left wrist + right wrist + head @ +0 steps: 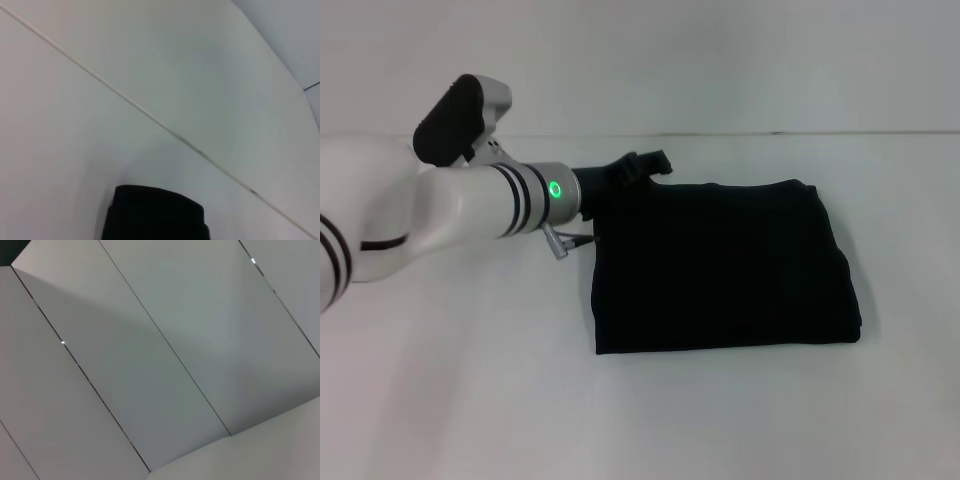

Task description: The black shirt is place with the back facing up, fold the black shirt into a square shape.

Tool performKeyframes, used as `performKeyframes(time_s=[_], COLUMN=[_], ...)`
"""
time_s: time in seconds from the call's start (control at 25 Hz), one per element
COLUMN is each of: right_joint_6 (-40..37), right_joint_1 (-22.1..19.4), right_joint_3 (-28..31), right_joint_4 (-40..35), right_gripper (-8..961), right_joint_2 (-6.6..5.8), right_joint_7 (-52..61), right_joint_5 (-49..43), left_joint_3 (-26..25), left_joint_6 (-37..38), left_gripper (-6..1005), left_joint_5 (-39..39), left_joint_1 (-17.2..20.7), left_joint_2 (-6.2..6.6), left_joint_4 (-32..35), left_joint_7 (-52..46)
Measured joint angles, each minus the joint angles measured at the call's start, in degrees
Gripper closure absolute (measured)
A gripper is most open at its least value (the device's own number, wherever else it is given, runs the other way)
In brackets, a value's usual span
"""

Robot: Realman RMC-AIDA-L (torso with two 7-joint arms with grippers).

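The black shirt lies on the white table as a folded, roughly rectangular block, with no lettering showing. My left arm reaches in from the left, and my left gripper is at the shirt's far left corner, just over its edge. It is open and holds no fabric. In the left wrist view only a dark rounded shape shows against the table. The right gripper is out of view, and the right wrist view shows only pale panels.
A seam crosses the tabletop just behind the shirt. Bare tabletop surrounds the shirt to the left, right and front.
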Motion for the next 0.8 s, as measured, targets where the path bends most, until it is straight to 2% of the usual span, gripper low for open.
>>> performKeyframes(time_s=[0.16,0.36,0.52,0.6,0.68,0.8], right_joint_6=[-0.4,-0.4,-0.2,0.0,0.0,0.0], right_joint_1=[-0.4,-0.8,-0.9,-1.0,-0.8,-0.2], right_joint_3=[0.0,0.0,-0.2,-0.3,-0.4,-0.4], right_joint_4=[0.0,0.1,0.2,0.5,0.8,0.8], right_gripper=[297,297,298,298,298,297], right_joint_2=[-0.04,0.04,0.15,0.17,0.13,0.17], right_joint_7=[0.2,0.2,0.2,0.1,0.0,0.0], right_joint_5=[0.0,0.0,0.0,0.0,0.0,0.0], left_joint_3=[0.2,0.4,0.4,0.3,0.4,0.4], left_joint_6=[4.6,4.8,0.2,-4.5,-8.6,-8.9], left_gripper=[124,124,124,124,124,124], left_joint_5=[-2.8,-7.3,-8.9,-9.1,-9.1,-9.1], left_joint_1=[1.7,-1.8,-4.7,-5.7,-5.1,-3.8], left_joint_2=[-0.44,-0.58,-0.68,-0.68,-0.66,-0.54], left_joint_4=[4.3,-0.3,-4.7,-6.2,-6.4,-5.5], left_joint_7=[0.6,5.8,10.5,12.9,14.1,14.2])
